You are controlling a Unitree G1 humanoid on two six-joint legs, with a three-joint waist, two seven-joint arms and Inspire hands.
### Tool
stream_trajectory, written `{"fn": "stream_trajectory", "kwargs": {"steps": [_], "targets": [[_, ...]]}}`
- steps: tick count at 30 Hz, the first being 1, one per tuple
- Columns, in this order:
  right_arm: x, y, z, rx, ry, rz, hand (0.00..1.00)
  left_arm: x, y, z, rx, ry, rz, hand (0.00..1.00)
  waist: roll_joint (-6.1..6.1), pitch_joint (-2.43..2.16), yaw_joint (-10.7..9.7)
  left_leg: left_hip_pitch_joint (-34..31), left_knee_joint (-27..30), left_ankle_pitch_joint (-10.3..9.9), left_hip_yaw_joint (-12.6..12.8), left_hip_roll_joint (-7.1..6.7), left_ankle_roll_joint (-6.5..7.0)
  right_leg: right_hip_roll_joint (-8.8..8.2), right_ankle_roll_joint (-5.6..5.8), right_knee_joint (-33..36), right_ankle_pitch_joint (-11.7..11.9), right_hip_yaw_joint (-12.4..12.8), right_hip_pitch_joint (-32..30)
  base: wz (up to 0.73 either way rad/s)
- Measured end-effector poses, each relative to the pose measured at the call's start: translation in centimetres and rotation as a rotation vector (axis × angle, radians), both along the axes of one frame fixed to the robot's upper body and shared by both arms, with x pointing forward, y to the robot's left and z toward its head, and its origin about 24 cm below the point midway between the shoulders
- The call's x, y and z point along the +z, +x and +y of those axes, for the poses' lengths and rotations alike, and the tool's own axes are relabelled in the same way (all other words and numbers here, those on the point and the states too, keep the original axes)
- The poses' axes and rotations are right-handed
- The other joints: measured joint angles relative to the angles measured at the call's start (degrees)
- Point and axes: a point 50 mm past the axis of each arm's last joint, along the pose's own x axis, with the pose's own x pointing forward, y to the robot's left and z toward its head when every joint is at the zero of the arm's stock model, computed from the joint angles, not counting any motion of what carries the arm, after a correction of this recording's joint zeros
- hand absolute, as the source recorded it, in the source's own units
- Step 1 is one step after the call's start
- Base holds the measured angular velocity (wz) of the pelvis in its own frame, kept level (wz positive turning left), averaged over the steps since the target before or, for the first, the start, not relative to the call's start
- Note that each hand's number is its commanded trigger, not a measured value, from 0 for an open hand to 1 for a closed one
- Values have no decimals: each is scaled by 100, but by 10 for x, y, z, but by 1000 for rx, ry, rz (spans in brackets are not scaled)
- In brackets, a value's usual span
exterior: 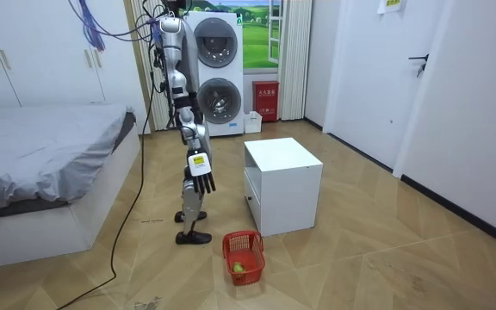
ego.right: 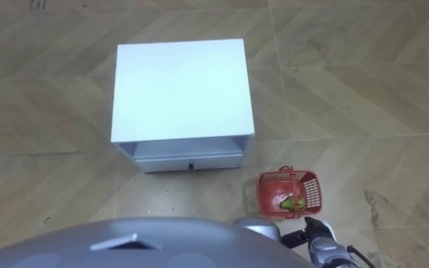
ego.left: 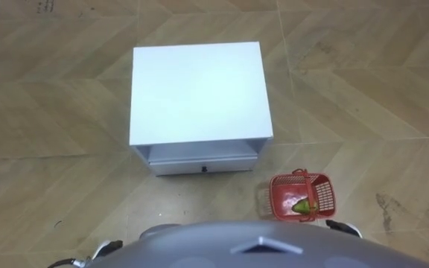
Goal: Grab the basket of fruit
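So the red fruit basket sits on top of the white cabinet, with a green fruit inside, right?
No: the red fruit basket stands on the floor by the front right corner of the white cabinet, not on top of it, as the left eye view shows. The green fruit is inside.

My two head eyes look steeply down, close, at the white cabinet (ego.left: 198,93) and basket (ego.left: 302,195); the room camera sees both side-on, farther off.

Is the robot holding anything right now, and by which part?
Nothing seen held: the fruit basket sits on the floor, and the right robot hand hangs open at its side.
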Motion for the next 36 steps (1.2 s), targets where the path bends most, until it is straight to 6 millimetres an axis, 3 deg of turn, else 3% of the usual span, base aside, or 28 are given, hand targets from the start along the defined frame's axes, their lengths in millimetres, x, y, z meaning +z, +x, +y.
{"fn": "stream_trajectory", "kwargs": {"steps": [12, 15, 17, 18, 19, 20, 21, 22, 23, 24, 25, 26, 27, 29, 30, 31, 32, 33, 34, 35, 36], "targets": [[0, -4, -1, 22, -13, 43, 0, 0, 2, 0, -1, -4, -6, 0, -46, -19, -4, -77, 66, -1, 36, -92, 3, -160, 53, 378, -154, 1, -221, 0], [1, 2, -2, 31, -30, 29, 0, 0, 8, 0, -3, -8, -24, 0, -67, -34, -10, -419, 473, -24, 129, -170, 43, -260, 56, 984, -194, 18, -690, -9], [3, 17, -4, 45, -58, -14, 0, 1, 15, 3, 13, -18, -55, 0, -42, -23, -33, -993, 1069, -50, 316, -190, 89, -272, 60, 1261, -110, 368, -1100, -16], [4, 22, -4, 48, -65, -30, 0, 1, 17, 4, 22, -19, -68, 0, -22, -38, -42, -1174, 1187, -57, 316, -199, 144, -259, 85, 1250, -95, 496, -1191, -3], [7, 36, -6, 37, -76, -80, 0, 2, 27, 7, 19, -21, -98, 0, 106, -62, -84, -1513, 1372, -165, 352, -95, 365, -253, 172, 1848, -259, 592, -1609, 80], [7, 36, -5, -1, -83, -101, 0, 4, 46, 12, 11, -13, -146, 0, 6, -16, -273, -1854, 1790, -316, 635, -176, 536, -500, 232, 3498, -507, 486, -1946, 126], [6, 31, -4, -25, -82, -91, 0, 6, 54, 15, 0, -4, -168, 0, -86, -14, -281, -1964, 1909, -339, 730, -284, 574, -624, 262, 4237, -510, 515, -1972, 169], [6, 31, -3, -55, -76, -90, 0, 9, 68, 21, -13, 12, -210, 0, -323, -29, -120, -2187, 2090, -420, 901, -454, 641, -757, 364, 5454, -434, 738, -1984, 105], [8, 44, -7, -65, -90, -128, 0, 13, 83, 23, -2, 25, -257, 0, -364, -56, 98, -2594, 2312, -578, 1062, -436, 629, -687, 430, 6178, -274, 925, -2061, 66], [11, 56, -8, -64, -98, -162, 0, 15, 89, 25, 3, 33, -279, 0, -397, -76, 150, -2809, 2461, -661, 1121, -390, 609, -640, 434, 6390, -195, 940, -2057, 18], [16, 78, -7, -62, -100, -233, 0, 18, 98, 29, 33, 55, -311, 0, -426, -66, 268, -3289, 2820, -702, 1277, -290, 642, -647, 418, 6642, -91, 954, -2003, -6], [23, 107, -5, -47, -88, -306, 0, 20, 102, 33, 79, 75, -325, 0, -369, -38, 331, -3774, 3292, -798, 1323, -143, 657, -707, 398, 6666, -69, 897, -1857, -15], [27, 121, -2, -27, -79, -344, 0, 21, 103, 36, 104, 86, -332, 0, -358, -28, 318, -4013, 3565, -874, 1323, -95, 662, -779, 403, 6685, -66, 860, -1800, -17], [39, 158, 9, 45, -43, -459, 0, 29, 123, 46, 163, 132, -394, 0, -419, 10, 314, -5092, 4944, -1316, 1331, 51, 697, -1060, 499, 6894, -9, 888, -1516, 5], [42, 165, 10, 51, -34, -479, 0, 32, 130, 48, 174, 140, -420, 0, -455, 23, 316, -5385, 5337, -1434, 1331, 59, 704, -1144, 501, 6990, -9, 905, -1493, 23], [47, 174, 10, 48, -18, -504, 0, 37, 144, 51, 190, 151, -466, 0, -516, 64, 313, -5923, 6112, -1636, 1356, 114, 743, -1308, 499, 7066, -28, 931, -1468, 18], [50, 182, 10, 39, 0, -519, 0, 42, 155, 53, 222, 153, -506, 0, -544, 119, 325, -6419, 6934, -1850, 1369, 221, 754, -1445, 522, 7159, -146, 1018, -1554, 15], [52, 185, 11, 40, 12, -526, 0, 45, 159, 55, 236, 153, -522, 0, -557, 144, 309, -6649, 7327, -1935, 1354, 257, 768, -1489, 572, 7536, -360, 1069, -1601, 4], [51, 183, 9, 28, 31, -524, 0, 48, 163, 59, 257, 153, -546, 0, -586, 184, 314, -7013, 8019, -2097, 1335, 334, 759, -1534, 453, 8304, -813, 1074, -1713, 6], [49, 178, 5, -1, 50, -514, 0, 48, 162, 60, 266, 150, -554, 0, -613, 205, 326, -7327, 8525, -2194, 1305, 342, 742, -1578, 391, 8941, -1097, 1096, -1806, 3], [49, 176, 3, -17, 54, -510, 0, 48, 160, 61, 262, 152, -549, 0, -630, 219, 314, -7474, 8726, -2222, 1294, 336, 721, -1578, 379, 9202, -1217, 1123, -1855, 0]]}}
